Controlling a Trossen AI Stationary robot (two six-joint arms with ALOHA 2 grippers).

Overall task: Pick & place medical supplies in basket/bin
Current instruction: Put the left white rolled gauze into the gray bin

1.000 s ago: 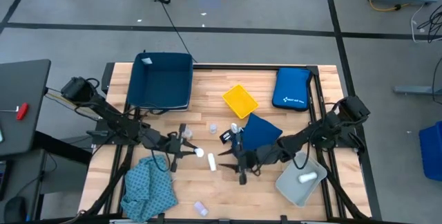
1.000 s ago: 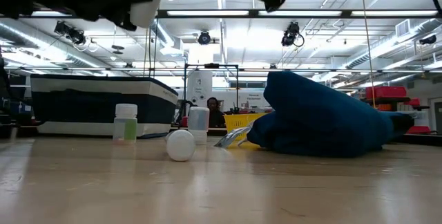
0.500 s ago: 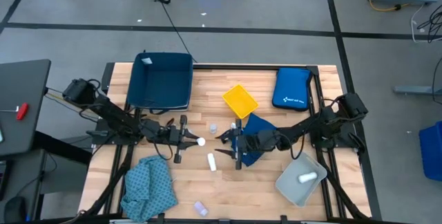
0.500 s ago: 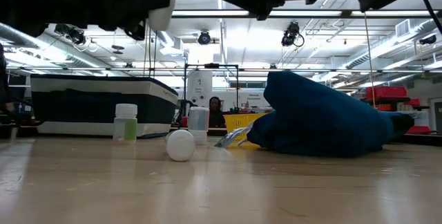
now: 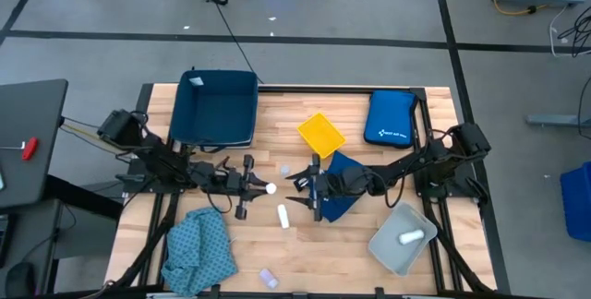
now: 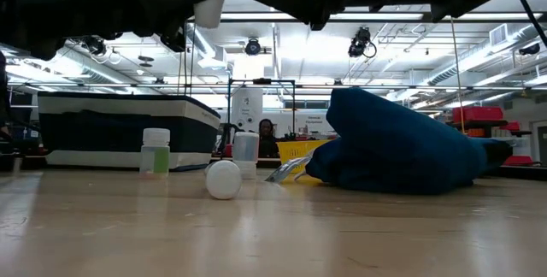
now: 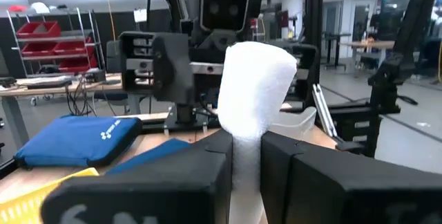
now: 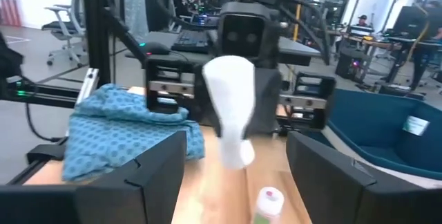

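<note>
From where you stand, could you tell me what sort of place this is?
Probably a robotics lab or workshop: exposed ceiling ducts overhead, red storage bins on a shelf, and desks with monitors beyond the wooden table.

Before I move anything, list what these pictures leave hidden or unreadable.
- Low view: both claws are cut off by the top edge; only dark undersides show.
- High view: the clear vial is too small to show contents.
- Navy cloth: whatever lies behind it is hidden in the low view.
- Blue pouch: white print too small to read.
- Right wrist view: the white roll is blurred.
</note>
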